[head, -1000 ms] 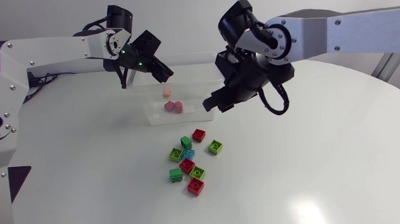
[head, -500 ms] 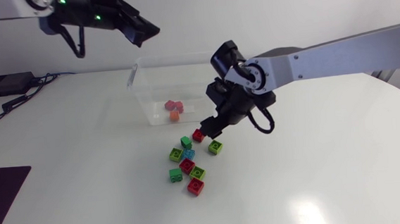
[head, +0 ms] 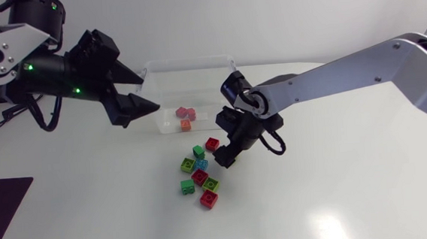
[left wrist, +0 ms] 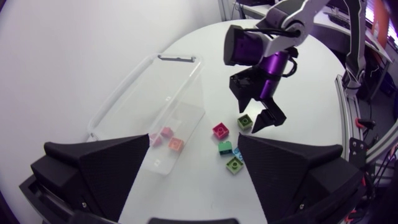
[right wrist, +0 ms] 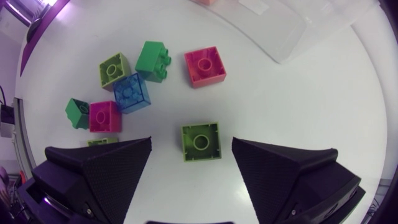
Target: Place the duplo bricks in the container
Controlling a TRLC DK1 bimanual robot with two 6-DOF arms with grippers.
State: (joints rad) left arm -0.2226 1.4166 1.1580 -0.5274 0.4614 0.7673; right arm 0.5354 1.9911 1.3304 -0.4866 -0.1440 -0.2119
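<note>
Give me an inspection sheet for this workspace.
Surface: white round table, no damage seen.
Job's things: clear plastic container holds pink and orange duplo bricks; loose coloured duplo bricks lie beside it.
Clutter: black box with cables and a dark mat at the left of the table.
Grippers: left gripper open, near the container; right gripper open, lime square duplo brick between its fingers, untouched.
Cables: black cable loop at the right gripper's wrist.
Surroundings: room equipment and metal frames beyond the table.

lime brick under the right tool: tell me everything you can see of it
The lime brick is a small square yellow-green block of glossy plastic, by its look, with its hollow underside showing, a round tube in the middle. It lies flat on the white table, upside down, clear of the other bricks. The closest, the red brick, is a gap away. It sits between the open fingers of the right tool, and neither finger appears to touch it.
</note>
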